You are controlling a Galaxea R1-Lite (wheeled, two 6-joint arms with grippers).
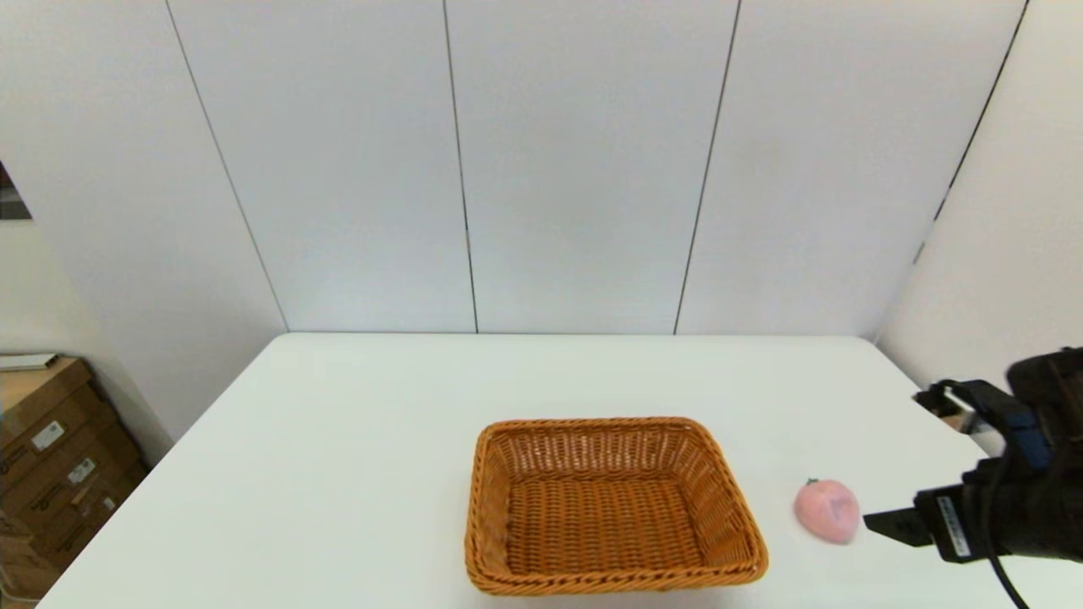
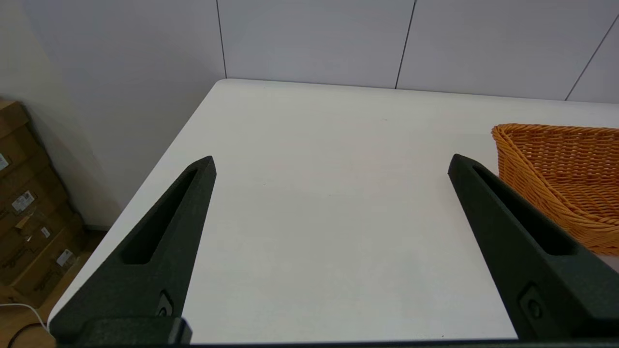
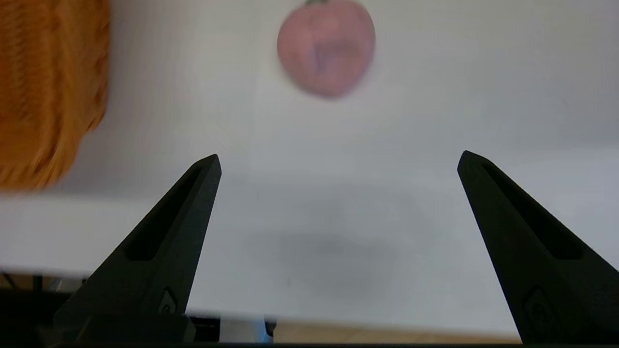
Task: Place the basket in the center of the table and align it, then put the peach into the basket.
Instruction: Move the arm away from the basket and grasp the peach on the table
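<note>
A: Basket first. What was in it?

B: Nothing. The basket sat upright on the table, open side up, and only its woven floor and flared sides showed inside. Long sides ran roughly parallel to the table's near edge.

A: And the peach?

B: The peach lay on the tabletop just to the right of the basket, apart from its rim — not inside, not touching. Green stem tip pointed away from the robot.

A: Grippers?

B: The right gripper was low over the table, on the far side of the peach from the basket. Its fingers were spread wide, holding nothing. In the head view one fingertip sat right beside the peach, with no contact I could make out. In the right wrist view the peach lay ahead of the fingertips, roughly centred on the gap, and a corner of the basket showed off to one side.

A: Left one?

B: The left gripper hung over bare table left of the basket, also spread wide and empty, out of the head view.

A: Anything in the way?

B: No — bare white surface between peach and basket. Cardboard boxes stood on the floor, well left of the basket, off the table.
</note>
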